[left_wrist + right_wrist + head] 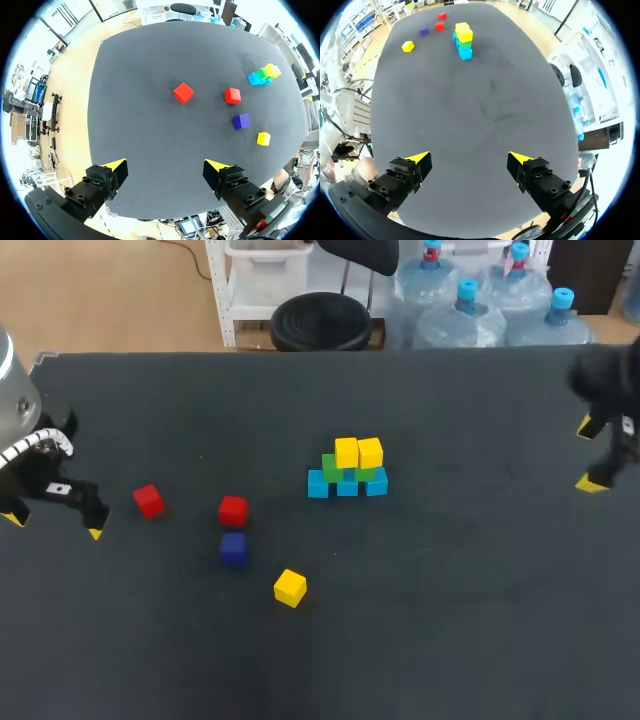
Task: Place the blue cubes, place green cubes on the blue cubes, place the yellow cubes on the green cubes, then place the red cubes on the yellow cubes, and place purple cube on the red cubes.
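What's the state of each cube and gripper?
Blue cubes: bottom row
Green cubes: on blue cubes
Two yellow cubes: on green cubes
Third yellow cube: loose
Red cubes: loose
Purple cube: loose
Left gripper: open, empty
Right gripper: open, empty

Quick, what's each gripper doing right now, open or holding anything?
Left gripper: open, holding nothing.
Right gripper: open, holding nothing.

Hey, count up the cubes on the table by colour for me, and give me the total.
Blue cubes: 3
Green cubes: 2
Yellow cubes: 3
Red cubes: 2
Purple cube: 1
Total: 11 cubes
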{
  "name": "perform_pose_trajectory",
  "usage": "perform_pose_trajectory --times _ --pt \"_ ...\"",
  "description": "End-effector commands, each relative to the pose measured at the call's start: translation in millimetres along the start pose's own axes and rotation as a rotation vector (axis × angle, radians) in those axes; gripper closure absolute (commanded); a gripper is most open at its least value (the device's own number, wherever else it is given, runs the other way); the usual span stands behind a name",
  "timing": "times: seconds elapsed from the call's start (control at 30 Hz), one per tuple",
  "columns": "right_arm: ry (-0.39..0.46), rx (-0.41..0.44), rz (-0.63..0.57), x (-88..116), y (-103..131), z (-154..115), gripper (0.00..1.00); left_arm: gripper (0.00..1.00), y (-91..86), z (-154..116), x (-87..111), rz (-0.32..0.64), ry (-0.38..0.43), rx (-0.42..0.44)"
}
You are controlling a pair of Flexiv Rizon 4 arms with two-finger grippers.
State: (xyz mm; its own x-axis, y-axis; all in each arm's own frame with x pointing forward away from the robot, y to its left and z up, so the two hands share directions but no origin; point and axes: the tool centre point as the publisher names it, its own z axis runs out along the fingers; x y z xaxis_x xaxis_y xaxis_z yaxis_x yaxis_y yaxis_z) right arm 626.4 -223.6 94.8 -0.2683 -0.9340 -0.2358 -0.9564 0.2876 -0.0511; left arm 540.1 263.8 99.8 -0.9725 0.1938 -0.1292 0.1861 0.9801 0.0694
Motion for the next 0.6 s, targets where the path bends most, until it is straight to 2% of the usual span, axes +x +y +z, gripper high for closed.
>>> perform_pose_trajectory --times 0.03,0.1,0.17,0.27,0.33,0.6 --pt "-0.033 0.011 -0.028 -1 -6 10 0.00 0.00 1.1 0 0.1 0.002 -0.001 0.004" --pt "-0.050 0.011 -0.042 -6 -11 12 0.00 0.00 1.1 0 0.1 0.002 -0.001 0.004" --pt "-0.030 -0.002 -0.082 -16 -19 17 0.00 0.00 1.1 0 0.1 0.002 -0.001 0.004" --pt "0.016 -0.070 -0.151 -47 -25 37 0.00 0.00 1.1 0 0.1 0.002 -0.001 0.004" --pt "0.009 -0.120 -0.191 -62 -25 48 0.00 0.00 1.1 0 0.1 0.002 -0.001 0.004" --pt "0.009 -0.120 -0.191 -62 -25 48 0.00 0.00 1.1 0 0.1 0.002 -0.001 0.004"
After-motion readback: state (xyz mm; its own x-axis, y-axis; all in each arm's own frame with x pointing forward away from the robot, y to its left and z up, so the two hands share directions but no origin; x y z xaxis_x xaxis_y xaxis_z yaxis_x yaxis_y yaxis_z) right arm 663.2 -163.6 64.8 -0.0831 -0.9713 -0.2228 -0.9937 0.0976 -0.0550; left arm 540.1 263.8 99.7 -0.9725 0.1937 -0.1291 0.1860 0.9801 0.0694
